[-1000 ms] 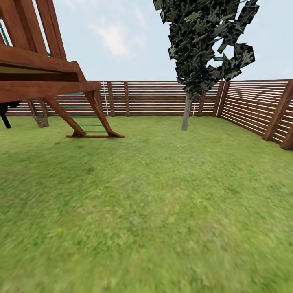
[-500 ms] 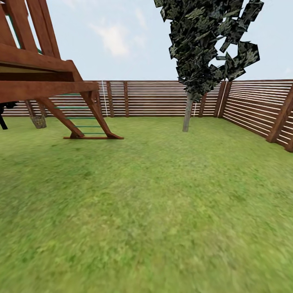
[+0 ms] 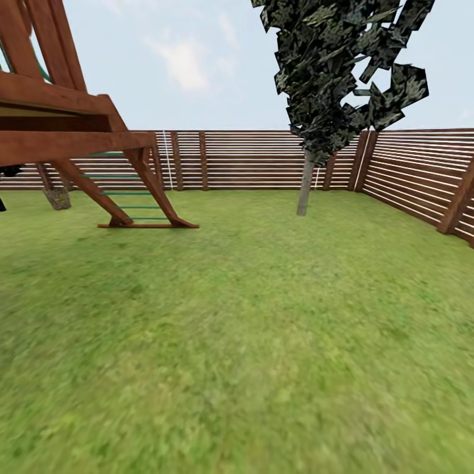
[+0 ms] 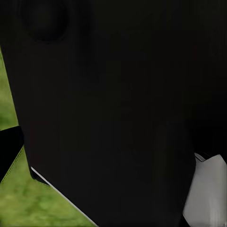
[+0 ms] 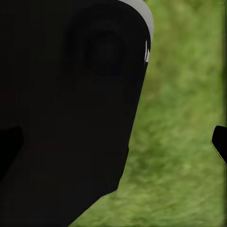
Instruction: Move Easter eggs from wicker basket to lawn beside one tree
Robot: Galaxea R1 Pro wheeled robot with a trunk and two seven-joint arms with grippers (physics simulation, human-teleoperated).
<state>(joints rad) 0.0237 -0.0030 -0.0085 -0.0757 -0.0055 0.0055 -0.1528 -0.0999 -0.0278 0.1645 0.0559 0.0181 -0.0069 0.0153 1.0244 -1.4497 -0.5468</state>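
You are on the lawn (image 3: pixel 263 342), the big green grass that runs all the way to the brown slat fence (image 3: pixel 257 159) around the garden. I can't spot the three eggs from here, so I can't say where they are. There is a small grey-brown lump (image 3: pixel 57 197) on the grass under the wooden play frame (image 3: pixel 72 131), and it is the wicker basket. One tree (image 3: pixel 305 184) stands near the back corner of the fence; it has a thin pale trunk and dark, almost black leaves, and it will do as the tree for the eggs. My guess is you still have to get to the basket, with no egg picked up yet. Next you need to turn left towards the basket, then go close to it. In both wrist views a big black robot part blocks the camera, with a bit of grass beside it, so I cannot tell if your grippers are wide or closed, or if they hold something. There are no words or labels to read.
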